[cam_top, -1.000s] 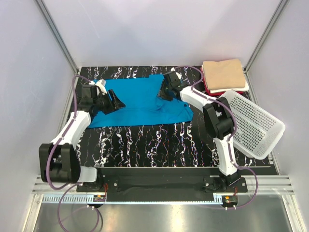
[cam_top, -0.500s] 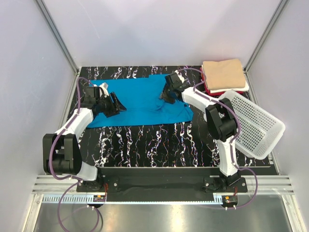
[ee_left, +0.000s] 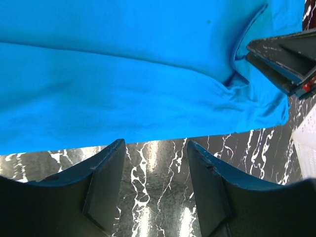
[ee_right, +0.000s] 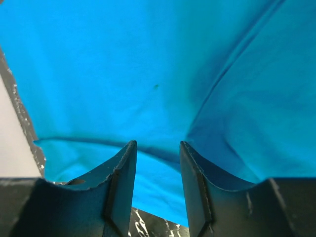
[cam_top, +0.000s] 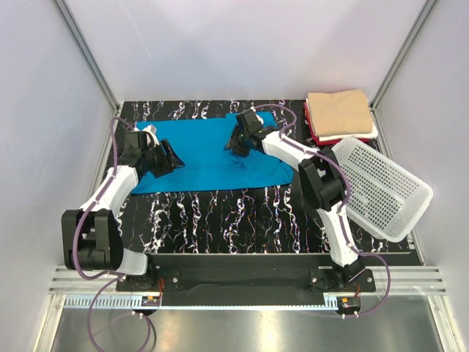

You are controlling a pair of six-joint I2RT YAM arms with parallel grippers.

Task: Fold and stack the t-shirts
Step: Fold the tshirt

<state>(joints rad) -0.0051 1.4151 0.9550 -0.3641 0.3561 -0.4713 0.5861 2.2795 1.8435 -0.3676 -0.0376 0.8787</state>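
A bright turquoise t-shirt lies spread on the black marbled table, and it fills the left wrist view and the right wrist view. My left gripper is open and empty over the shirt's left part. My right gripper is open and empty over the shirt's middle, near a raised fold. A folded tan shirt sits on folded white and red shirts at the back right.
A white perforated basket lies tilted at the right edge of the table. Metal frame posts and pale walls close in the sides and the back.
My right gripper has moved left from the shirt's right part to its middle. My left gripper has drawn back a little toward the shirt's left edge.
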